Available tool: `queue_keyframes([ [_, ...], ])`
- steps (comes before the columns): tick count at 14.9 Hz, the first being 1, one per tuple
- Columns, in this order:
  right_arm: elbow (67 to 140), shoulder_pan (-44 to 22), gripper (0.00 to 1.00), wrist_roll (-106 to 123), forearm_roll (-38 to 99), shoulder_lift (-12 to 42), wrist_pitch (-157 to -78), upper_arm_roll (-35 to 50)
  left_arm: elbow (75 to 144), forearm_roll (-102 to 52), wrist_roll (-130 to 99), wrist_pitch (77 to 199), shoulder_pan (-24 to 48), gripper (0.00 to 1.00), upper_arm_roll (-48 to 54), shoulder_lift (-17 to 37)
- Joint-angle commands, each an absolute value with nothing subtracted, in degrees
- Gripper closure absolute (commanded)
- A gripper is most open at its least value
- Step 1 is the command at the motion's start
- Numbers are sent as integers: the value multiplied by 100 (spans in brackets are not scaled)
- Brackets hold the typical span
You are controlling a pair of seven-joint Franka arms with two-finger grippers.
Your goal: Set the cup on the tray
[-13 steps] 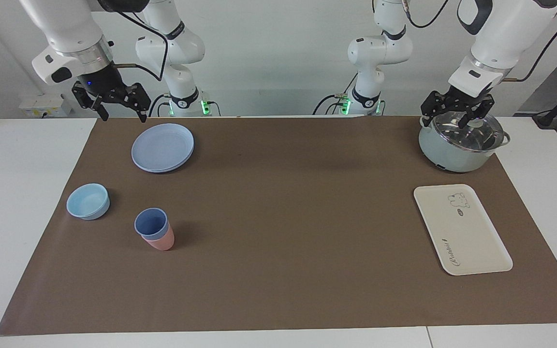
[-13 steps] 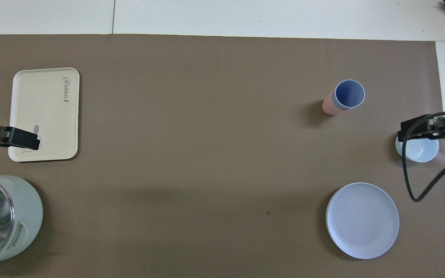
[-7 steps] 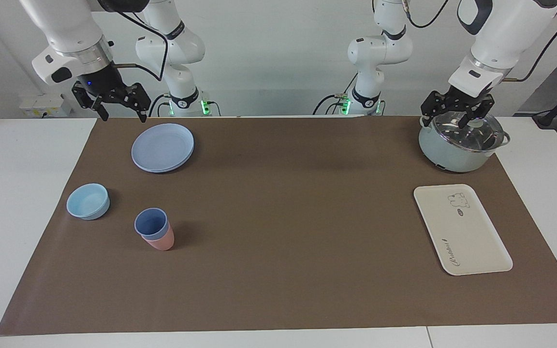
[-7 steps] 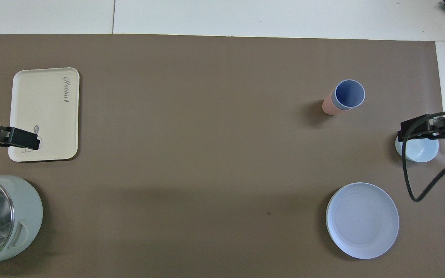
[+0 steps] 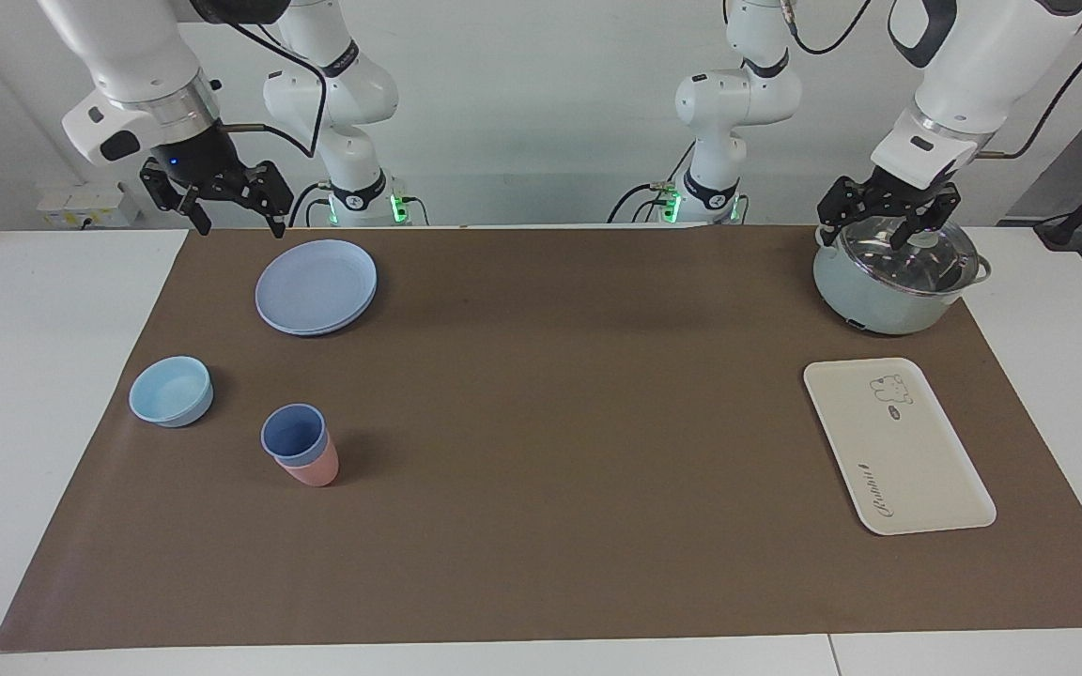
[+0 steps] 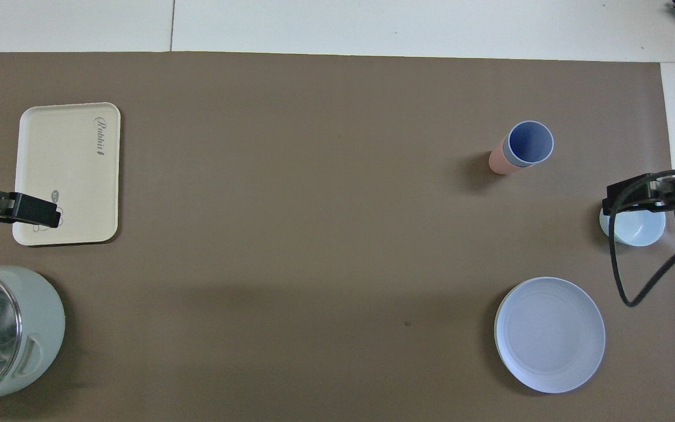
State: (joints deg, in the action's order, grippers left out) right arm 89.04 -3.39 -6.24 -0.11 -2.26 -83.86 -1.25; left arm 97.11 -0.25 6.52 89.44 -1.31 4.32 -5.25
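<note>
Right gripper [image 5: 233, 211] is hanging spread and empty, raised over the bowl; left gripper [image 5: 887, 214] is waiting over the pot [image 5: 898, 279], also spread and empty. Task looks unstarted, reach step pending. Blue cup [image 5: 295, 436] is sitting nested inside the pink cup [image 5: 314, 468], at the right arm's end, near the bowl [image 5: 171, 391]. Tray [image 5: 896, 445] is lying bare at the left arm's end, well apart. Next move is calling for the right gripper descending on the blue rim, lifting without dragging pink along.
</note>
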Motion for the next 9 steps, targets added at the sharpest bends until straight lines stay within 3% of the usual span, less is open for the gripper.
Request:
queue_keyframes([
  [1, 9088, -325, 0, -475, -70, -360, -8490, -114, 9756, -44, 747, 8895, -220, 0, 466, -580],
  [7, 9115, -325, 0, -483, 123, -492, -8446, -88, 9756, -44, 747, 8895, -220, 0, 466, -580],
  [9, 9105, -325, 0, -483, 123, -859, -8429, -97, 9756, -44, 747, 8895, -220, 0, 466, -580],
])
